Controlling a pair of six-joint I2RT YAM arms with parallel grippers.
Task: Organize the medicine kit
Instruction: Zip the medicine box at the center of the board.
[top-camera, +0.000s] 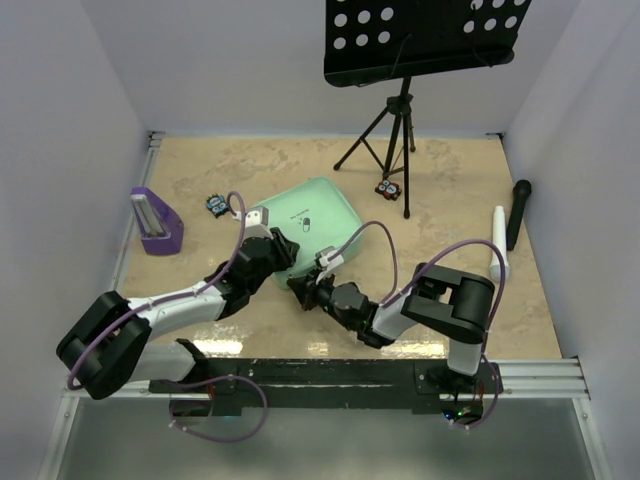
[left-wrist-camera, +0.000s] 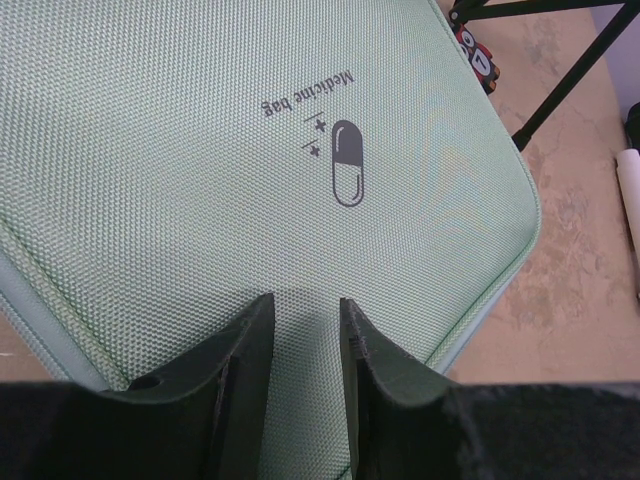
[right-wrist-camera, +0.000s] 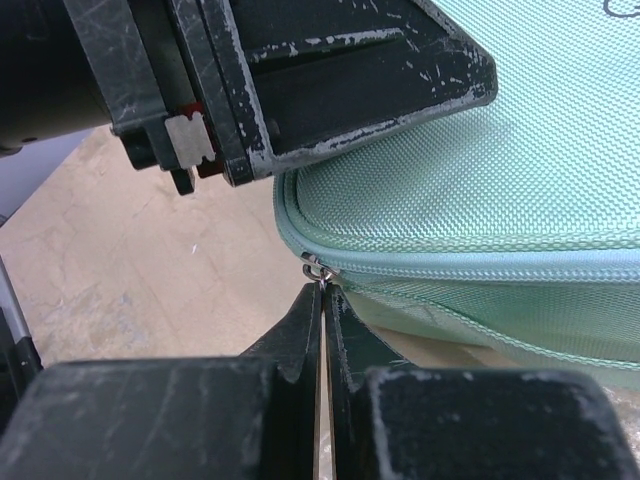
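Right wrist view: right gripper (right-wrist-camera: 325, 305) pinches the small metal zipper pull (right-wrist-camera: 317, 267) of the mint-green fabric medicine kit (right-wrist-camera: 520, 150), which lies closed on the table (top-camera: 470, 200), so draw the pull steadily along the seam while the half-spread left gripper (left-wrist-camera: 305, 312) pins the lid (left-wrist-camera: 250, 150).

The table (top-camera: 250, 165) holds one medicine kit (top-camera: 320, 212), one purple stand (top-camera: 157, 222), one music stand (top-camera: 420, 60), two small colourful trinkets (top-camera: 217, 205), and, by the right edge, one black microphone (top-camera: 519, 212) and one white tube (top-camera: 499, 245).
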